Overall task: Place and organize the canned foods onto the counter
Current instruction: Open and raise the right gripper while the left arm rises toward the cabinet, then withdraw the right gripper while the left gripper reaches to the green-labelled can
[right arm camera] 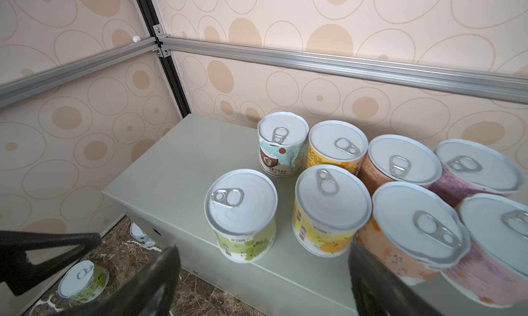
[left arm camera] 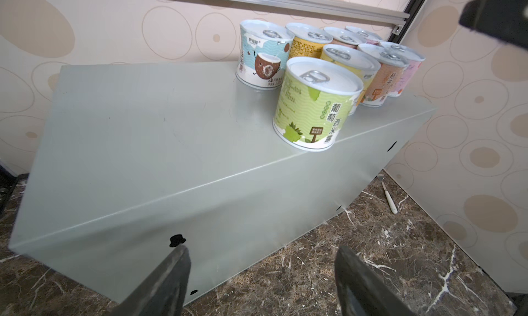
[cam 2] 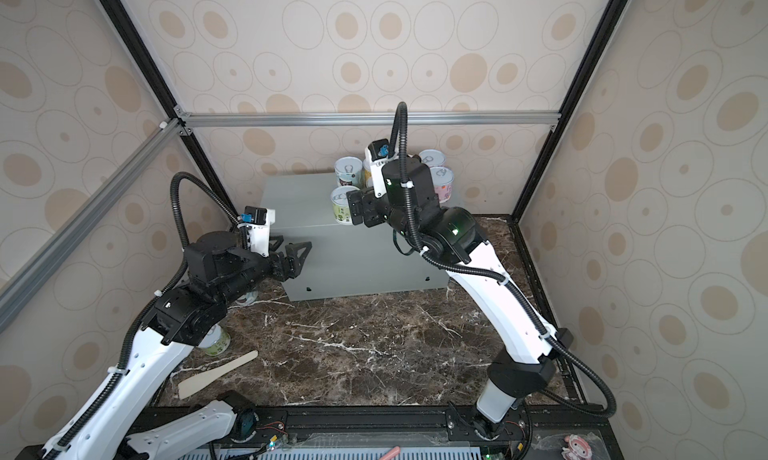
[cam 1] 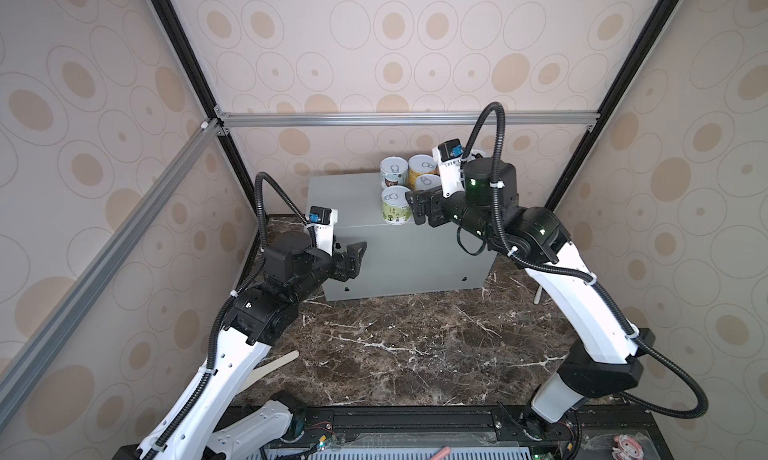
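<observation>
At the far left, two of the canned foods stood off the counter on the dark marble surface [cam 1: 415, 354]. One was a green floor tin [right arm camera: 83, 280], upright and sealed. The other was a half-hidden tin [right arm camera: 139, 234] close to the counter's left end. A wooden spatula [cam 2: 220, 374] lay flat on the marble nearby. The left gripper [cam 1: 355, 260] hung in front of the counter's left front face, its jaws apart with nothing between them.

The left part of the top of the counter [left arm camera: 143, 143] was bare. Eight tins were gathered at its right end in two rows of four. All stood upright with their pull-tab lids shut, so their contents could not be seen. The back row ran teal coconut tin [right arm camera: 281, 146], amber tin [right arm camera: 337, 148], orange tin [right arm camera: 403, 163], pink tin [right arm camera: 474, 168]. The front row ran green grape tin [right arm camera: 241, 211], yellow tin [right arm camera: 331, 206], second orange tin [right arm camera: 414, 223], second pink tin [right arm camera: 500, 234]. The green grape tin stood near the front edge, slightly apart from its neighbours, which were packed close.

The right gripper [cam 1: 415, 207] hovered just right of the green grape tin, jaws spread, holding nothing. A white-handled tool [left arm camera: 390, 197] lay on the marble by the counter's right end.
</observation>
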Robot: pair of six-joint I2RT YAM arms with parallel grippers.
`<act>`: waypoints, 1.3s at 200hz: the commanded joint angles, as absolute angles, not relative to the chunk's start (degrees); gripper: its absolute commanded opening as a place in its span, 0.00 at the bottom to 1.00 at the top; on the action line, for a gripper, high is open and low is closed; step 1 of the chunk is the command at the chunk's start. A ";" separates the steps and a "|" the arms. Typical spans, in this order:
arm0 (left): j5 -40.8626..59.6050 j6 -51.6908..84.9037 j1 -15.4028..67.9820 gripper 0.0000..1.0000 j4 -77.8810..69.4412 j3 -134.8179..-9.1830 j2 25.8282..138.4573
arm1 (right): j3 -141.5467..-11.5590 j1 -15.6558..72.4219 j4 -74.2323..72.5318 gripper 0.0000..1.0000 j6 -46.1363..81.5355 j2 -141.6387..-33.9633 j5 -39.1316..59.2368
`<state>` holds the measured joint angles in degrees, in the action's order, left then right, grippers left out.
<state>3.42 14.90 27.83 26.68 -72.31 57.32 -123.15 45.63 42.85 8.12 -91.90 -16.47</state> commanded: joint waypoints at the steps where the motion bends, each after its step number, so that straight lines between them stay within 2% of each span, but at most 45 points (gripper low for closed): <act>1: 3.36 13.95 28.67 0.75 27.42 -76.09 58.74 | -115.44 45.61 40.12 0.92 9.22 -86.29 -17.80; 32: 1.23 14.17 31.59 0.74 27.34 -78.81 61.86 | -102.29 45.36 36.70 0.92 10.79 -76.70 -19.59; 74: -2.37 13.45 36.43 0.82 26.79 -82.42 67.02 | -87.89 44.87 35.29 0.92 13.55 -65.65 -21.33; 131: -5.18 13.75 38.37 0.81 24.30 -85.40 72.07 | -71.60 44.85 35.50 0.92 18.42 -52.38 -22.39; 178: -7.14 14.46 38.62 0.80 21.63 -87.41 75.96 | -63.87 44.84 37.58 0.92 20.25 -45.97 -23.58; 260: -11.82 15.39 38.76 0.71 18.45 -91.05 82.12 | -57.83 44.84 40.82 0.92 20.92 -38.36 -26.16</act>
<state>-9.37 15.25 38.28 20.75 -88.09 81.23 -58.96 45.19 38.98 20.27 -40.01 -24.10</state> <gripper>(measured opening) 0.723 0.923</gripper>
